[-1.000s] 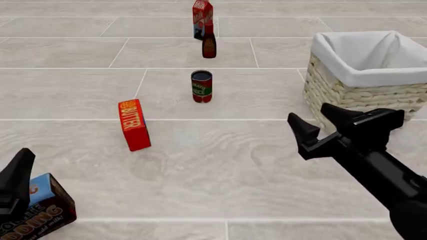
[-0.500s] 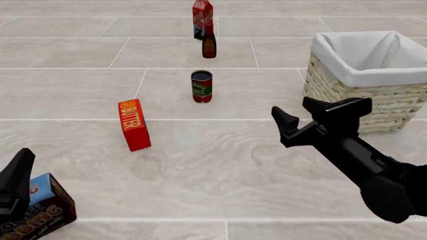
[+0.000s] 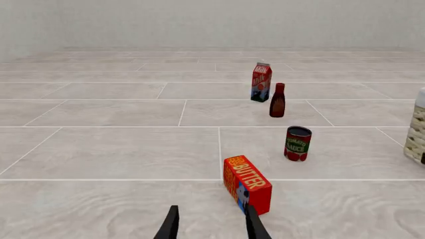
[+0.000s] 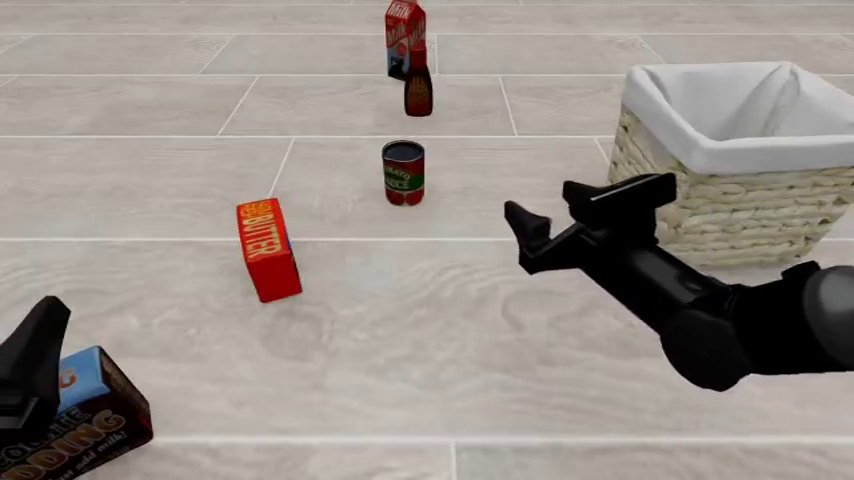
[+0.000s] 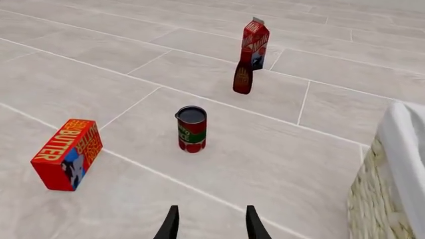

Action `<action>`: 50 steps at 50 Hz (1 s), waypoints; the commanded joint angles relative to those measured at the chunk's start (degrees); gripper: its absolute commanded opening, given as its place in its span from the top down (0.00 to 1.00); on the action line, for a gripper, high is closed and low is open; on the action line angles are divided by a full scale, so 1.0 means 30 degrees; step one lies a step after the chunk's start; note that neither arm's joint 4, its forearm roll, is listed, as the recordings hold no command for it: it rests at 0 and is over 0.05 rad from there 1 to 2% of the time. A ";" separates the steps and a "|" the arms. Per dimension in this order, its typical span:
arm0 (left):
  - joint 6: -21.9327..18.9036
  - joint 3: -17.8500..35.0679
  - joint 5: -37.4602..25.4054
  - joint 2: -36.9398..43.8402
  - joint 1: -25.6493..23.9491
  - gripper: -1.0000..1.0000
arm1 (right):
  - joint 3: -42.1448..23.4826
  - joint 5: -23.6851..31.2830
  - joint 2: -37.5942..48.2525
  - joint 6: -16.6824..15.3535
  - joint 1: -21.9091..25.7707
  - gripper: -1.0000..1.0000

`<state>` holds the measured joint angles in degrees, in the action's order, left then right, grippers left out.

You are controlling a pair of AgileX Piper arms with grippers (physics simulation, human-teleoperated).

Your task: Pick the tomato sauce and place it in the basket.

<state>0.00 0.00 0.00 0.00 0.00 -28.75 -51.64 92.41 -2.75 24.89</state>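
Between its parted, empty jaws, the right gripper [image 4: 574,212] faces the tomato sauce [image 4: 403,172], upright on the surface, left of the basket [image 4: 721,190]. Approach step; next, close in and straddle the can. Left gripper [image 3: 211,223] also apart.

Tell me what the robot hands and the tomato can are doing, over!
Right gripper open, empty, short of the tomato sauce. Left gripper open, idle. Can upright on the table, basket waiting. Path clear, over.

The front camera is looking down the bench [image 4: 400,350]; both wrist cameras are facing forward, sharing the butter box [image 3: 247,184].
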 commanded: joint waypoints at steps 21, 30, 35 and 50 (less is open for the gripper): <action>0.0000 0.0000 0.0000 0.0000 0.0000 0.00 | -0.3757 0.1409 0.3208 0.0176 0.0070 0.00; 0.0000 0.0000 0.0000 0.0000 0.0000 0.00 | -0.4360 0.1518 0.3839 -0.0011 0.0114 0.00; 0.0000 0.0000 0.0000 0.0000 0.0000 0.00 | -0.4965 0.1600 0.4415 -0.0171 0.0134 0.00; 0.0000 0.0000 0.0000 0.0000 0.0000 0.00 | -0.6664 0.2190 0.5738 -0.0652 0.0159 0.00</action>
<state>0.00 0.00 0.00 0.00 0.00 -45.53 -46.03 106.88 -3.78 25.45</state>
